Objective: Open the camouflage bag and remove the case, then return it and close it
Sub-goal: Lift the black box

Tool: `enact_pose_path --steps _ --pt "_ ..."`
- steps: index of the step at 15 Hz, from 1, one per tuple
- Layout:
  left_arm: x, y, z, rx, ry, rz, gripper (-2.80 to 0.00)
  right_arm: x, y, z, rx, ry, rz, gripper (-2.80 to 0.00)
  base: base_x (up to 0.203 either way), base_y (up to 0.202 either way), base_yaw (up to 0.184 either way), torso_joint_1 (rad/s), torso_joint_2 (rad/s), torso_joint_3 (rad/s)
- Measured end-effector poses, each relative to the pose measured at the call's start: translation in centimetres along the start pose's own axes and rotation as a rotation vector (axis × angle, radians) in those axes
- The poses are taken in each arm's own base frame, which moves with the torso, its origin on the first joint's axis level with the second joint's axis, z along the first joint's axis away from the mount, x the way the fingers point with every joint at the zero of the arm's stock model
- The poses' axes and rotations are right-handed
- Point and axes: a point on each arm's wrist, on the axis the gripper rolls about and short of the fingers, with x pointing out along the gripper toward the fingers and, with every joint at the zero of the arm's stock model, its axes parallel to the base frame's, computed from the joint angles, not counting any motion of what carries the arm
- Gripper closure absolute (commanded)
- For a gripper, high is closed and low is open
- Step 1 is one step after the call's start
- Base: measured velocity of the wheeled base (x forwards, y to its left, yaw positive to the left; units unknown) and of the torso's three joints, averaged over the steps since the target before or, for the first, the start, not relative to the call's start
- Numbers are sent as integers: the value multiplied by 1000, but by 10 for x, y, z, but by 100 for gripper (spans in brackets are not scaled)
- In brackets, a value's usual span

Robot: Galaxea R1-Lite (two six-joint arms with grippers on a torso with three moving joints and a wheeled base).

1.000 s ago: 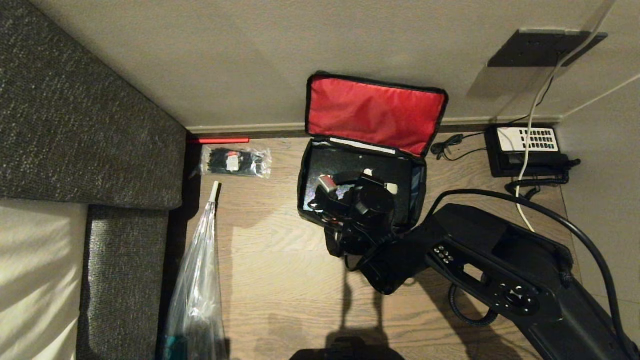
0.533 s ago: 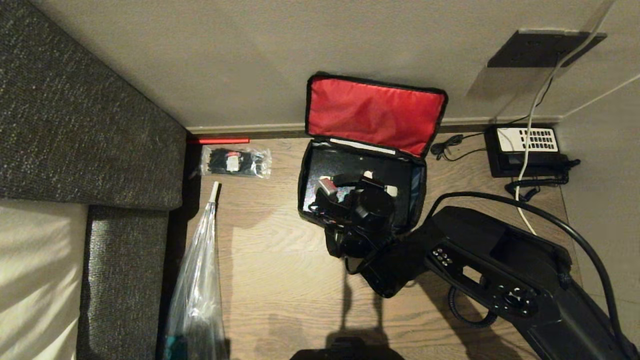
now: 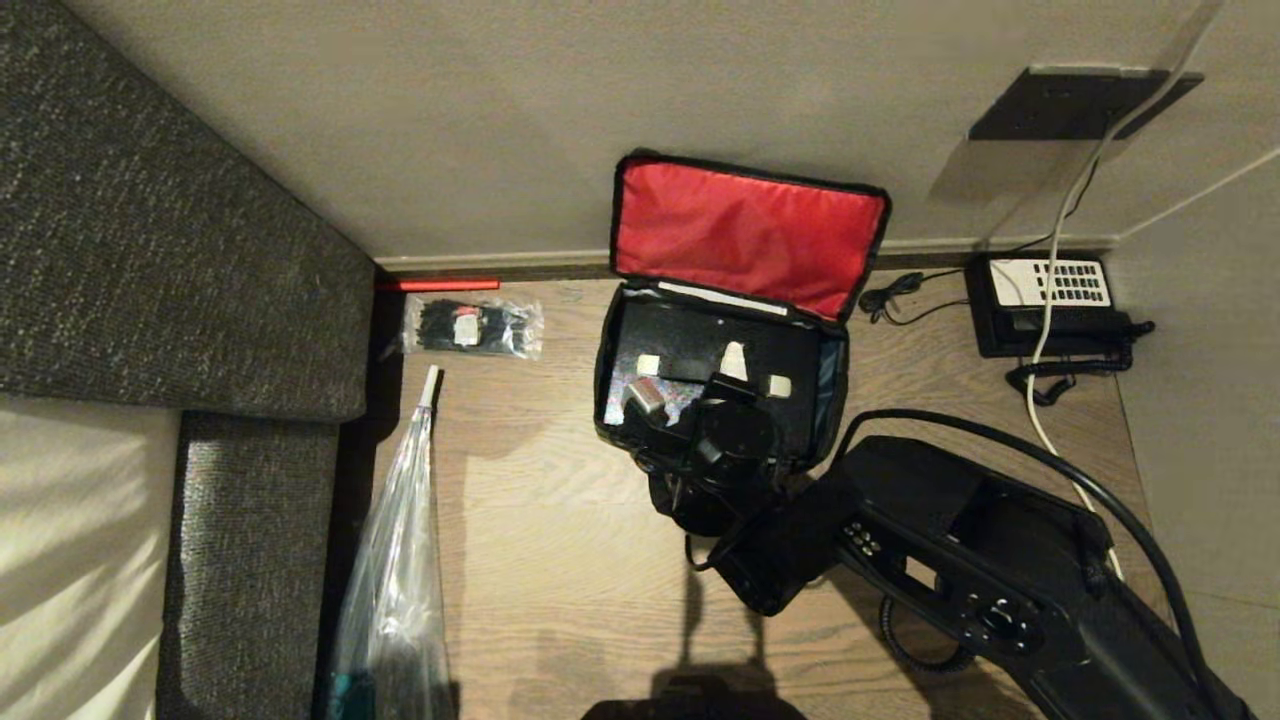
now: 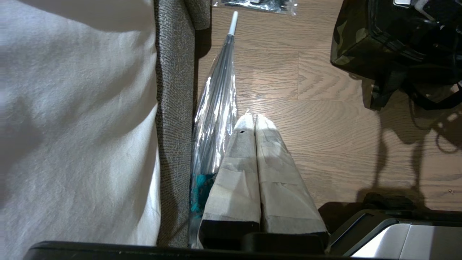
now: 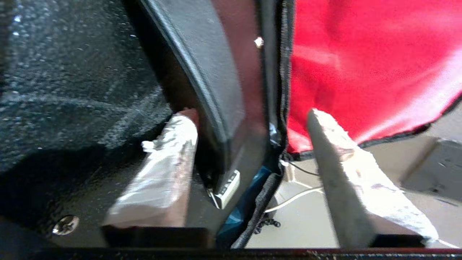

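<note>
The right arm [image 3: 960, 560] hides the front of the case [image 3: 700, 350] and the camouflage bag [image 3: 830, 380].

Dim, warm light. Arm shadows fall across the brown wooden plank floor [image 3: 560, 560]. Right wrist view smeared; red fabric lid lining [image 5: 361, 65] blurred.

The right claw [image 3: 735, 375] has opened off the case [image 3: 690, 350] handle and drawn back slightly.
</note>
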Motion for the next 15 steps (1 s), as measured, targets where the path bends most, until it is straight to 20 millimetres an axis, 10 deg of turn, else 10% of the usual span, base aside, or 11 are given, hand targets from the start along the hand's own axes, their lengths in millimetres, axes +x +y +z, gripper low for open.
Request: enact_pose_path --steps 15 --pt "0 0 0 0 0 0 0 42 11 -1 -38 55 -32 -280 0 0 0 0 0 0"
